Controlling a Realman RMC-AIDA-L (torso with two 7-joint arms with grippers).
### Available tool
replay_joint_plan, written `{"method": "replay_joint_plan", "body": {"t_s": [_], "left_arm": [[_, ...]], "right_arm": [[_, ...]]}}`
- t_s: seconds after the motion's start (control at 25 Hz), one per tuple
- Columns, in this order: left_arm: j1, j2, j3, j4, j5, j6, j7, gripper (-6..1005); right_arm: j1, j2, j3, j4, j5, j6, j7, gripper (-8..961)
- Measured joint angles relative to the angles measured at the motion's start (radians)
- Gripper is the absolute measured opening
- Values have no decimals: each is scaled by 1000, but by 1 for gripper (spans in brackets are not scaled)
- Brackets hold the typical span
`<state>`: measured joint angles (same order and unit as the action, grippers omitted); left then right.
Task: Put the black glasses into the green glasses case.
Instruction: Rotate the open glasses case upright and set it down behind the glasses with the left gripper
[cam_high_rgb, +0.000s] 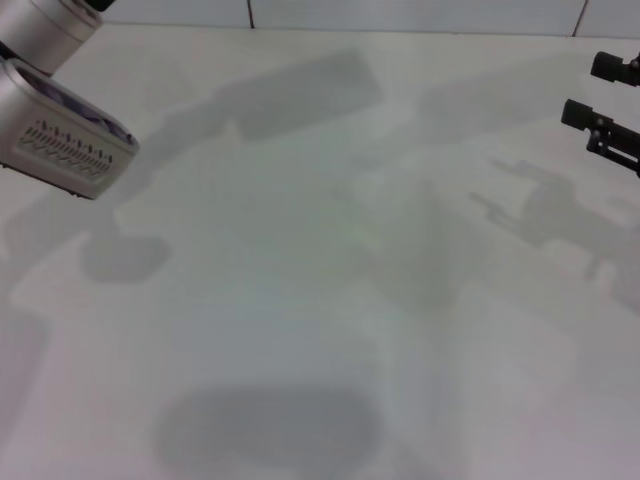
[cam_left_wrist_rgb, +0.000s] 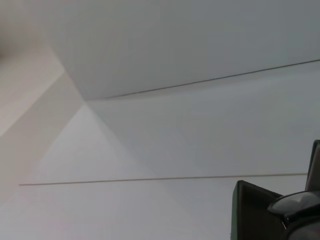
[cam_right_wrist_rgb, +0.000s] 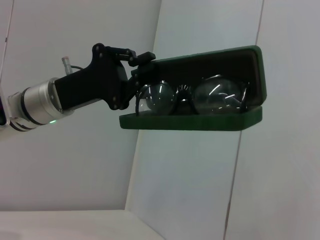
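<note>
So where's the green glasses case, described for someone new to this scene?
In the right wrist view, look in front of the pale panelled wall: the left gripper holds the green glasses case in the air by one end. It is open, with dark lining, and the black glasses sit inside, lenses glinting.

One green glasses case (cam_right_wrist_rgb: 192, 121) — open, held up in the air. One pair of black glasses (cam_right_wrist_rgb: 192, 97) sits inside it, two round lenses showing. Two hands: the left hand (cam_right_wrist_rgb: 135, 82) at the end of the case, and the right hand (cam_high_rgb: 610, 105), two dark fingertips showing at the far right edge of the tabletop (cam_high_rgb: 320, 300). One tabletop — nothing else on it to count.
</note>
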<state>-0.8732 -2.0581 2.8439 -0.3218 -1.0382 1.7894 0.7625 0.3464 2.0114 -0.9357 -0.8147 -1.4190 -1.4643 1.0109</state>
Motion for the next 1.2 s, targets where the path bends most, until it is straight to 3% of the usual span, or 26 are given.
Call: {"method": "replay_joint_plan", "body": {"t_s": [0.44, 0.64, 0.84, 1.2], "left_arm": [[-27, 0, 0, -5, -26, 22, -29, 77], [-32, 7, 0, -3, -79, 91, -46, 77], [-41, -3, 0, -33, -102, 90, -24, 76], [-45, -16, 0, -46, 50, 18, 15, 68]], "right_arm": [[3, -2, -1, 0, -2, 4, 0, 543], [3, -3, -1, 0, -2, 10, -4, 543], [4, -4, -1, 2, -2, 14, -5, 543], [4, -5, -1, 2, -1, 21, -6, 543]]}}
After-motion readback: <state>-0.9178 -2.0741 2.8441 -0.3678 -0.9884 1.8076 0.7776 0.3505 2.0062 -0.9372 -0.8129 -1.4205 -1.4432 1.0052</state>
